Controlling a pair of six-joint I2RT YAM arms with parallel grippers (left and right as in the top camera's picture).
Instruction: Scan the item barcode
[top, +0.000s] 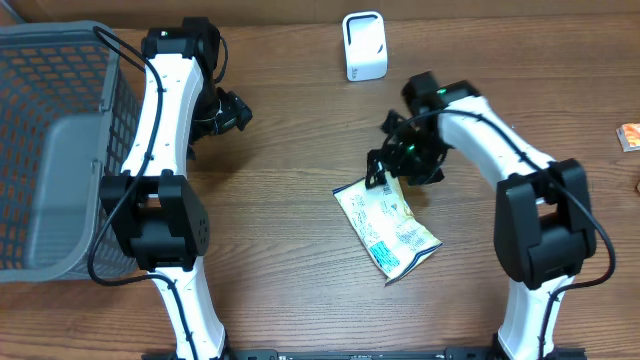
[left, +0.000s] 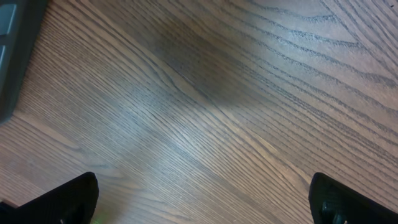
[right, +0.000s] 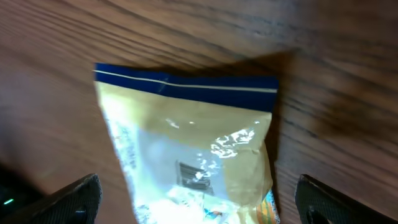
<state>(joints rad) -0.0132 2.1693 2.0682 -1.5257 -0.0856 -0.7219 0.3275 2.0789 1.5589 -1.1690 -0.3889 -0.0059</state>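
Note:
A yellow and white snack bag (top: 388, 223) with a blue top seam lies flat on the wooden table, right of centre. In the right wrist view the bag (right: 193, 155) shows a dark barcode patch (right: 191, 174) facing up. My right gripper (top: 398, 160) hovers over the bag's upper end, open, its fingertips (right: 81, 198) wide on either side of the bag and not touching it. A white scanner (top: 364, 46) stands at the table's back edge. My left gripper (top: 232, 112) is open over bare wood, its fingertips (left: 68, 200) far apart, nothing between them.
A grey mesh basket (top: 55, 150) fills the left side, and its dark corner (left: 12, 56) shows in the left wrist view. A small orange object (top: 629, 137) sits at the far right edge.

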